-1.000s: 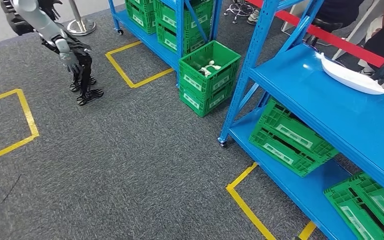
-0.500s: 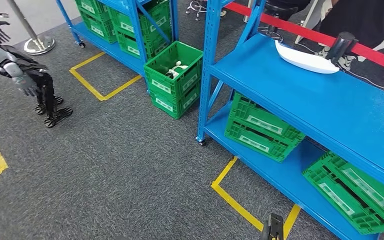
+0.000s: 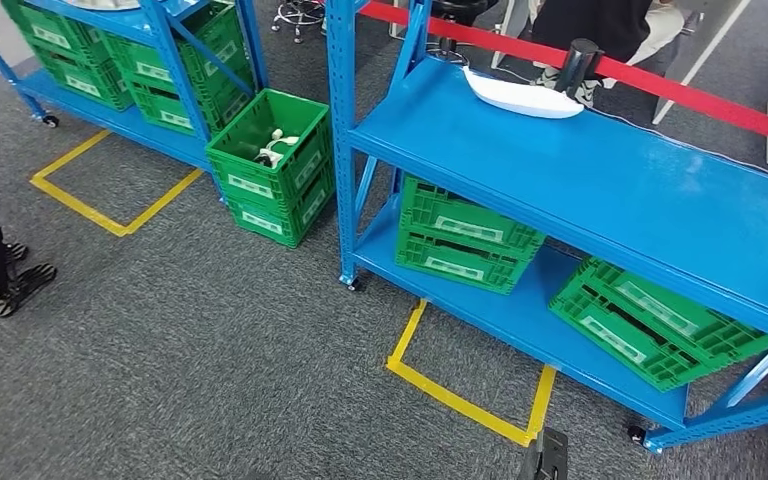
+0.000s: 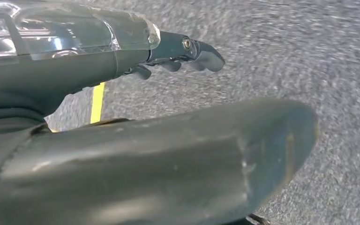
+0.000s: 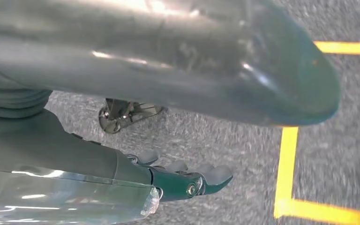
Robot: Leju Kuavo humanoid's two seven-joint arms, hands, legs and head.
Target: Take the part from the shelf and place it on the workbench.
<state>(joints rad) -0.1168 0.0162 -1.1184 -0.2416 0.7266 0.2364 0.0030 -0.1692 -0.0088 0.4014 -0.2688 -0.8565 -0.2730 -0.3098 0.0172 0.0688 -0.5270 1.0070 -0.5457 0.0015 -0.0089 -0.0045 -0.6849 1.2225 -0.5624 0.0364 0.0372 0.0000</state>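
Nearest, both arms hang over the grey carpet. In the left wrist view the left hand (image 4: 168, 140) has its thick thumb stretched out apart from the dark fingers (image 4: 192, 51), with nothing between them. In the right wrist view the right hand (image 5: 178, 117) is the same: thumb above, fingers (image 5: 201, 180) spread away from it, holding nothing, with yellow floor tape (image 5: 288, 164) beyond.

In the head view a yellow tape square (image 3: 460, 385) lies on the carpet just in front of the blue workbench (image 3: 600, 190). Its lower shelf carries two stacks of green crates, one level (image 3: 465, 245) and one tilted (image 3: 650, 325). On the counter top, at its far edge, lies the white part (image 3: 520, 95), touching the blue surface, just beside a dark post (image 3: 578, 60) and a red barrier strip (image 3: 660, 85).

Left of the workbench stands a stacked green crate (image 3: 272, 160) on the floor with small white pieces inside. Farther left is the blue shelf (image 3: 120, 60) filled with more green crates. A seated person's dark clothing (image 3: 590, 20) shows beyond the red strip.
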